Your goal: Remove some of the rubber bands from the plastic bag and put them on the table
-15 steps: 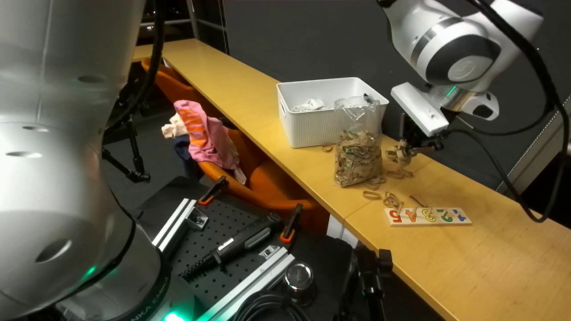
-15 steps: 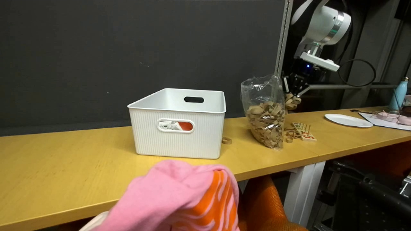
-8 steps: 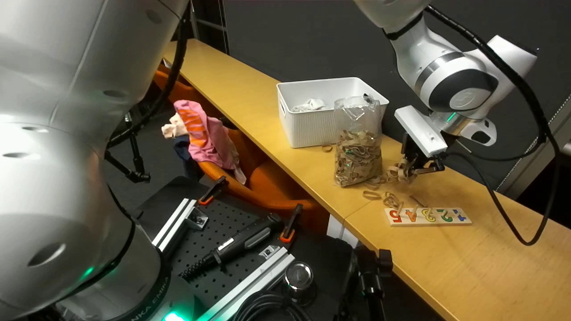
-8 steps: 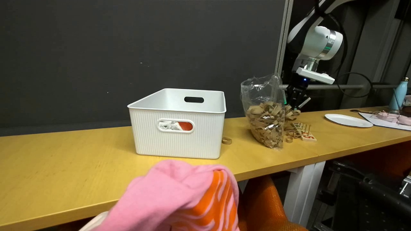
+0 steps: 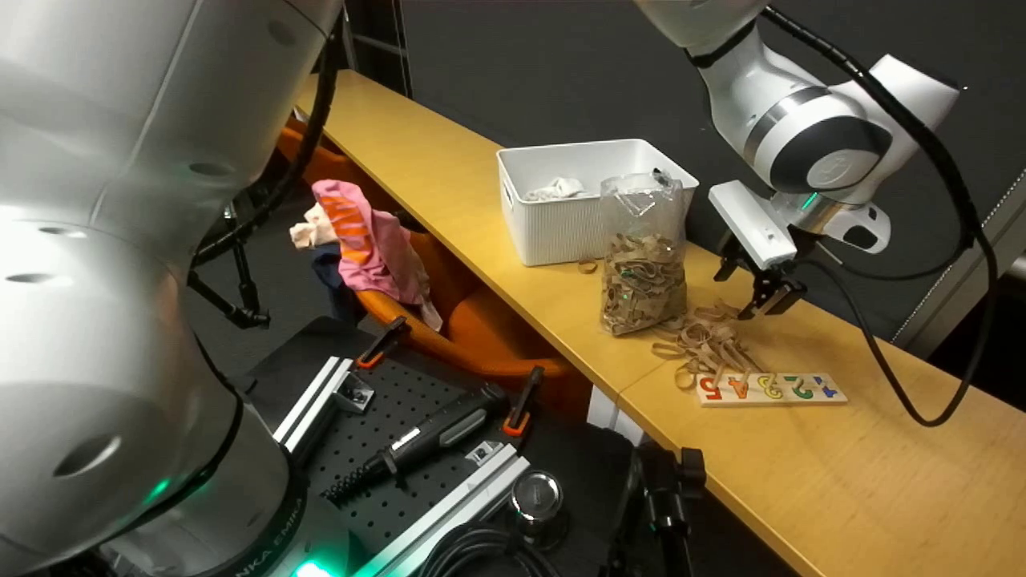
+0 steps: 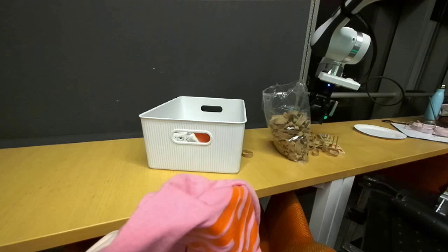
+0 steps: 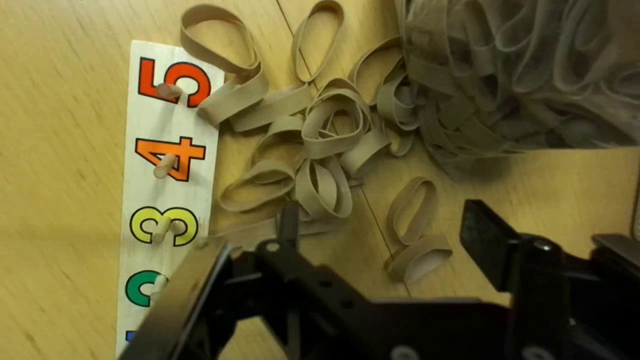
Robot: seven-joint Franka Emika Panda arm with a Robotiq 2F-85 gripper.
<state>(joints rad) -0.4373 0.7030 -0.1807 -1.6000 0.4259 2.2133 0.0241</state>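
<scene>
The clear plastic bag [image 5: 644, 276] stands upright on the table [image 5: 906, 457], partly filled with tan rubber bands; in the wrist view the bag [image 7: 525, 75] takes up the upper right. Loose rubber bands [image 7: 332, 142] lie in a tangled heap on the wood between bag and number board. Two more loops [image 7: 425, 252] rest apart from that heap, seen between my fingertips. My gripper [image 5: 736, 294] hangs low over the table behind the heap, jaws wide apart and holding nothing. In an exterior view the bag hides part of the loose bands [image 6: 316, 142].
A wooden number board [image 5: 817, 399] with pegs touches the heap; one band overlaps its "5" end. The white bin [image 5: 561, 232] stands behind the bag, a single band [image 6: 247, 153] beside it. Farther along are a white plate [image 6: 379, 131] and a blue bottle [image 6: 435, 103].
The arm has come down toward the table with a clump of bands in the gripper. Its jaws have opened and the clump has fallen onto the table, enlarging the heap beside the board.
</scene>
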